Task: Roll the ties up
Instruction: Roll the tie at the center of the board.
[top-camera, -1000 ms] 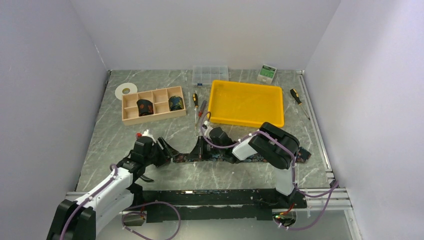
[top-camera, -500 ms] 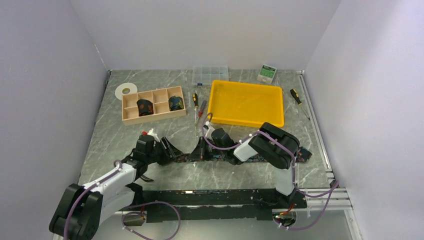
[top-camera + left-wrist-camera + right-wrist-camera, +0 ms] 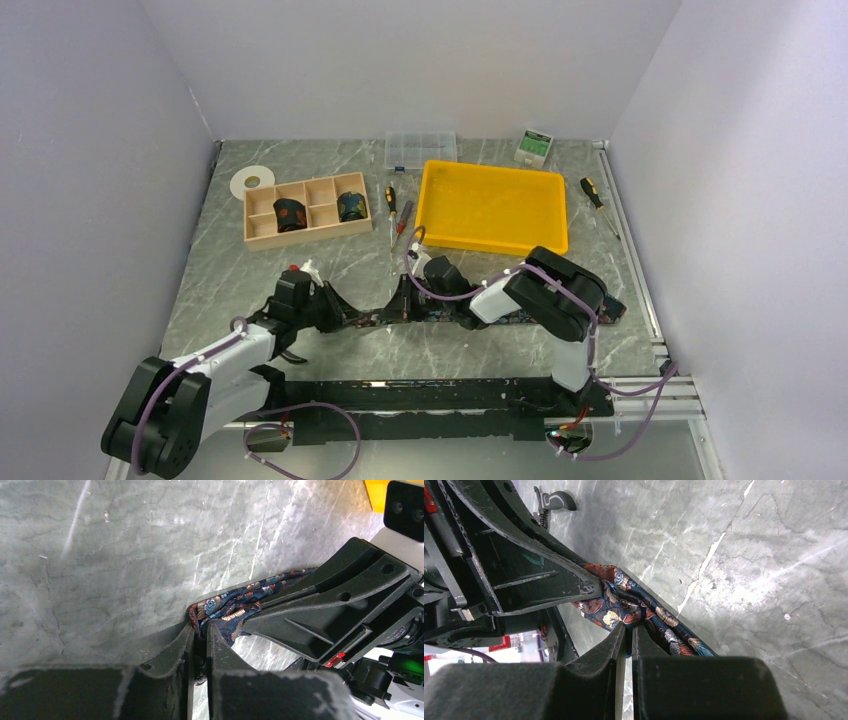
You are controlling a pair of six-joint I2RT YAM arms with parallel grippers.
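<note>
A dark floral tie (image 3: 445, 314) lies stretched along the near part of the table, its right end (image 3: 607, 309) past the right arm. My left gripper (image 3: 340, 305) is shut on the tie's left end; in the left wrist view the printed fabric (image 3: 235, 605) is bunched and pinched between the jaws (image 3: 201, 628). Just to the right, my right gripper (image 3: 403, 298) is shut on the same tie (image 3: 634, 602), a fold caught between its jaws (image 3: 629, 627). Two rolled ties (image 3: 290, 213) (image 3: 350, 206) sit in separate compartments of the wooden box (image 3: 262, 238).
A yellow tray (image 3: 430, 200) stands behind the right arm. At the back are a clear organiser (image 3: 421, 148), a tape roll (image 3: 252, 181) and a small green-white box (image 3: 535, 146). Screwdrivers (image 3: 392, 200) (image 3: 592, 195) flank the tray. Black-handled pliers (image 3: 554, 500) lie near the left arm.
My left gripper has moved right up to the tie's left end and closed on it. The right gripper has kept its hold and stayed in place.
</note>
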